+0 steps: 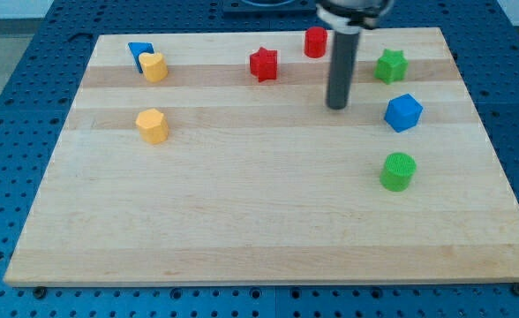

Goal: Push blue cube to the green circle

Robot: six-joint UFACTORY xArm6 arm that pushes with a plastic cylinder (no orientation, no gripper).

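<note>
Wooden bench (pixel 242 221): my tip (pixel 337 106), no pincer fitted, is set left of blue plastic cube (pixel 403 112), above green ridged circle (pixel 398 171).

A pale wooden board (pixel 242 221) lies on a blue perforated table (pixel 30 53), visible beyond all four board edges.

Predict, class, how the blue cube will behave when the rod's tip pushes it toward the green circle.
The blue cube sits flat, so it will probably slide, not roll. Off-centre contact from my tip, now at its left, may spin it. The smooth wooden board likely offers little resistance.
</note>
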